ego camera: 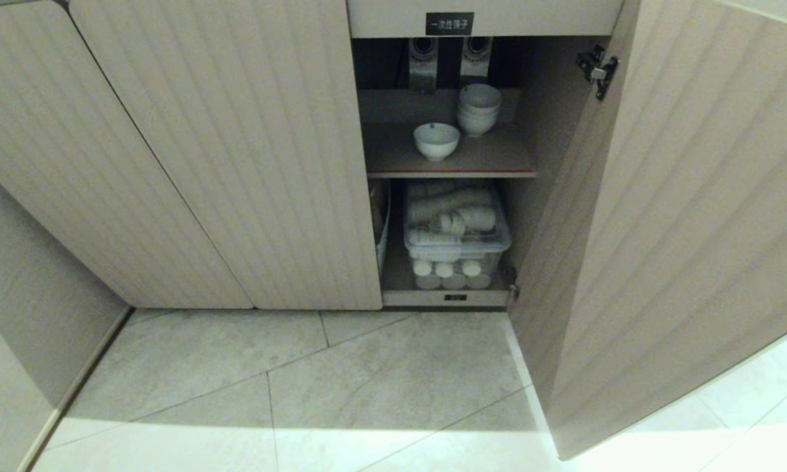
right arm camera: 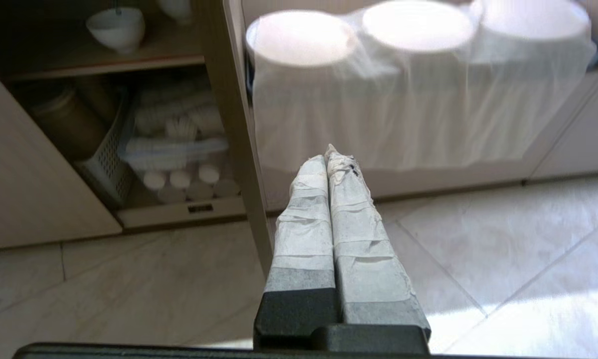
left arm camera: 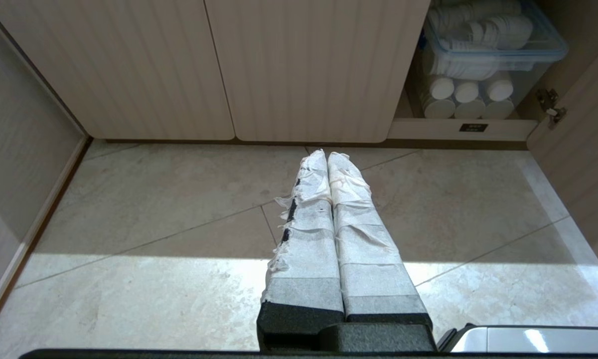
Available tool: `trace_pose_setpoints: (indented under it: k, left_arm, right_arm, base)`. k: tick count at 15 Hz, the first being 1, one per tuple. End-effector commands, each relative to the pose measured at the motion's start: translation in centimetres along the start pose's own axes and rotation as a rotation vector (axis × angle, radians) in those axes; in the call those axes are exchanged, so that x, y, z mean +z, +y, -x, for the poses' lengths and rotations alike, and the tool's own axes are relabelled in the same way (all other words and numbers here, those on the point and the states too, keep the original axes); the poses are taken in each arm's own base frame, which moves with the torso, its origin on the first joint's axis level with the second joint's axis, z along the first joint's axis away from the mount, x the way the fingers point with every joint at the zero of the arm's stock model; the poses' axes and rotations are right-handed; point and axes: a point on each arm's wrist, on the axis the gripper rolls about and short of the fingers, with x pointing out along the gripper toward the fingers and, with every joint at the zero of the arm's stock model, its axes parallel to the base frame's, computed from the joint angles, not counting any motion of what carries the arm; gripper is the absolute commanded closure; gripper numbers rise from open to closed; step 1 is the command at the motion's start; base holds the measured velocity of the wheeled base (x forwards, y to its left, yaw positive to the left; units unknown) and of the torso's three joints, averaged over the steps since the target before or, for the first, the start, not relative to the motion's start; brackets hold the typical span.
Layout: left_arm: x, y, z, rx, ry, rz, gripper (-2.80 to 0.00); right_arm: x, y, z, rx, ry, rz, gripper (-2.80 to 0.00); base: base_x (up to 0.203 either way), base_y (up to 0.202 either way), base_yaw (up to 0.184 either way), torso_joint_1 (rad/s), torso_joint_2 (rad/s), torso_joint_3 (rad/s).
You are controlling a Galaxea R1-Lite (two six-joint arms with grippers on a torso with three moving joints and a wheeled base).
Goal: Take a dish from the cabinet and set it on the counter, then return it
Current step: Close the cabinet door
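A single white dish [ego camera: 436, 140] stands upright on the upper, red-edged shelf [ego camera: 393, 160] of the open cabinet [ego camera: 236, 164], toward the front edge; a nested stack of white bowls [ego camera: 479, 109] sits just behind it to the right, the two apart. Below, a clear lidded storage box [ego camera: 457, 236] holds stacked white cups whose exact count is hard to make out through the plastic, and a perforated basket [right arm camera: 107, 159] to its left is mostly cut off by the closed left door. The far part of the shelf is in deep shadow, where two metal fittings [ego camera: 450, 59] hang under a small black label [ego camera: 449, 23]. The open right door [ego camera: 682, 216] swings toward the camera and hides whatever lies beyond it. Neither arm appears from the head camera. The right gripper [right arm camera: 327, 152] hangs low over the tiled floor [ego camera: 341, 387], in front of the open door's edge and well short of the dish, its tape-wrapped fingers [right arm camera: 304, 219] pressed together on nothing. The left gripper [left arm camera: 327, 155] points at the closed doors, low over the floor, fingers likewise pressed together and empty.
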Motion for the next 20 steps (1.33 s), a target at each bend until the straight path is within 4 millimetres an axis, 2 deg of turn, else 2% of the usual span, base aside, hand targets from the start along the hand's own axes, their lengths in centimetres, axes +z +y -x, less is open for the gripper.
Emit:
trace_pose_setpoints:
  k: [1, 6, 12, 20]
  left_arm:
    - [0.0, 0.0, 0.0, 0.000, -0.001, 0.000, 0.00]
    - [0.0, 0.0, 0.0, 0.000, -0.001, 0.000, 0.00]
    - [0.0, 0.0, 0.0, 0.000, -0.001, 0.000, 0.00]
    - [0.0, 0.0, 0.0, 0.000, -0.001, 0.000, 0.00]
  right_arm:
    - [0.6, 0.5, -3.2, -0.006, 0.060, 0.023, 0.00]
    - [2.6, 0.9, -8.4, -0.087, -0.009, 0.041, 0.00]
    - [3.8, 1.1, -10.9, -0.090, -0.077, 0.065, 0.00]
    - [3.8, 1.5, -14.7, -0.006, -0.152, 0.043, 0.00]
  base:
    - [0.000, 0.000, 0.000, 0.000, 0.00, 0.000]
    - [0.000, 0.000, 0.000, 0.000, 0.00, 0.000]
    - [0.000, 0.000, 0.000, 0.000, 0.00, 0.000]
    - [0.000, 0.000, 0.000, 0.000, 0.00, 0.000]
